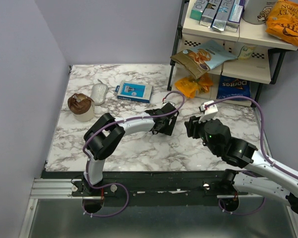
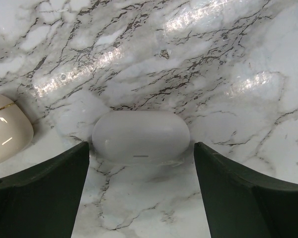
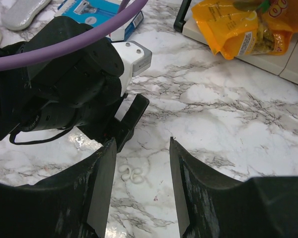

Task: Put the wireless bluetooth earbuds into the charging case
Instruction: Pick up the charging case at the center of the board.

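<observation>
A white oval charging case [image 2: 140, 136] lies shut on the marble table, just ahead of the gap between the fingers of my left gripper [image 2: 140, 148]. That gripper is open and empty. Two tiny white earbuds [image 3: 131, 173] lie side by side on the table, below my right gripper [image 3: 141, 141] and close to its left finger. The right gripper is open and empty. In the top view my left gripper [image 1: 165, 121] and right gripper [image 1: 192, 126] are close together at mid-table. The case is hidden there, and the earbuds are hard to make out.
A second, cream-coloured case [image 2: 5, 131] lies left of the white one. A blue box [image 1: 134, 91], a white oval pouch [image 1: 99, 93] and a brown-topped cup [image 1: 81, 105] sit at the back left. A shelf rack [image 1: 223, 54] with snack bags stands at the back right.
</observation>
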`<state>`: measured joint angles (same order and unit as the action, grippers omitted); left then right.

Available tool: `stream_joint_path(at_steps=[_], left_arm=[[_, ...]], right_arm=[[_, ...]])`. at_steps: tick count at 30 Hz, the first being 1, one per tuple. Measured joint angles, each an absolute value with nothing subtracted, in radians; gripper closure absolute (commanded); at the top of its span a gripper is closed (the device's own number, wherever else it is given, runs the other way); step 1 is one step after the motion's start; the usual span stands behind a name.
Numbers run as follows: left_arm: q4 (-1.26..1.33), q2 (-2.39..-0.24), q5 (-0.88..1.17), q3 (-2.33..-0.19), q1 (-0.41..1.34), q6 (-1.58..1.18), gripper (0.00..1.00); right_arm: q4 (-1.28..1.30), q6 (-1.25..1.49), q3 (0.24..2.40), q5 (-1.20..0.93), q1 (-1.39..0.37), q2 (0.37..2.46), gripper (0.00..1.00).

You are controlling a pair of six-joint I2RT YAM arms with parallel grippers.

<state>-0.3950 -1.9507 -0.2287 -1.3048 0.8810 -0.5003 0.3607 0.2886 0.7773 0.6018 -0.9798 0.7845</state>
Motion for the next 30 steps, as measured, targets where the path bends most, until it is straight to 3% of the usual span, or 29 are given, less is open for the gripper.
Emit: stream_joint_path(at_steps=[11, 15, 24, 27, 28, 30], left_arm=[[-0.390, -1.953, -0.229, -1.304, 0.881, -0.478, 0.05], [-0.388, -1.955, -0.233, -1.304, 0.881, -0.464, 0.06], [-0.370, -1.958, -0.235, -1.304, 0.881, -0.426, 0.35], [-0.362, -1.958, -0.234, -1.301, 0.881, -0.412, 0.52], [-0.360, -1.958, -0.234, -1.301, 0.881, -0.408, 0.64], [-0.356, -1.958, -0.234, -1.298, 0.881, -0.407, 0.76]], right_arm=[[0.361, 0.289, 0.776, 0.602, -0.980, 0.783, 0.44], [0.361, 0.291, 0.776, 0.602, -0.980, 0.783, 0.44], [0.361, 0.295, 0.768, 0.601, -0.980, 0.781, 0.44], [0.361, 0.296, 0.767, 0.601, -0.980, 0.778, 0.44], [0.361, 0.296, 0.767, 0.602, -0.980, 0.777, 0.44], [0.361, 0.296, 0.767, 0.601, -0.980, 0.775, 0.44]])
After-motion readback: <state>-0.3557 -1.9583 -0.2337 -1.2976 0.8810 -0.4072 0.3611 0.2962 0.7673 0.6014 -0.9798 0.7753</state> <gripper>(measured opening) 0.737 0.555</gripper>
